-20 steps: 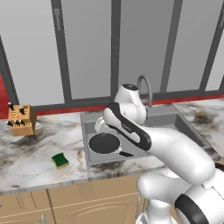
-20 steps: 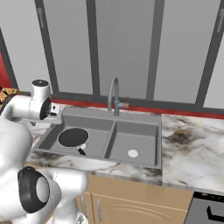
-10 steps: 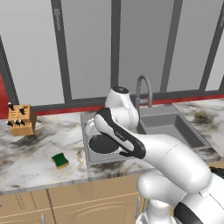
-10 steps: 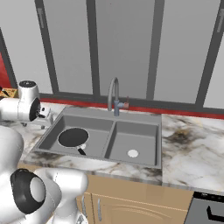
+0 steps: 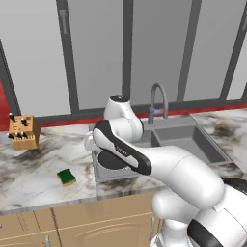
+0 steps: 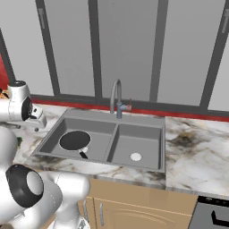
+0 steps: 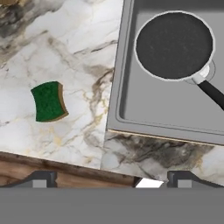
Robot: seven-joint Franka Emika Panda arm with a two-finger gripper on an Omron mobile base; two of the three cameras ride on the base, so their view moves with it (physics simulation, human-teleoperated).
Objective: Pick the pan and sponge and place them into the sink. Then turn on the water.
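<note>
Currently the gripper point(image 7: 109, 177) is hovering over the left rim of the sink, its two fingertips spread wide with nothing between them. Judged from the layout, the pan step is done and the sponge step is in hand: the pan point(image 7: 174, 45) is lying flat in the left basin of the sink point(image 7: 117, 78), its black handle pointing toward the basin's near corner and partly covering the drain.

Next, the sponge point(image 7: 49, 101) is resting green side up on the marble counter point(image 7: 83, 48), well apart from the sink rim and to its left. The coming move likely calls for shifting the hand sideways until the sponge sits between the fingertips, descending, and closing on its short sides. The sponge is small and low, so a shallow descent risks closing above it.

Farther along, the right basin is sitting bare with its pale drain point(image 6: 136, 157) showing. The gooseneck faucet point(image 6: 117, 96) is standing behind the divider between the basins; no water is running from its spout, so that step is not yet done.

Beyond the counter, a wooden knife block point(image 5: 23, 132) is standing near the back edge at the far left. A red strip is running along the base of the wall, and tall grey panels with dark frames point(image 6: 94, 44) are closing off the room behind.
</note>
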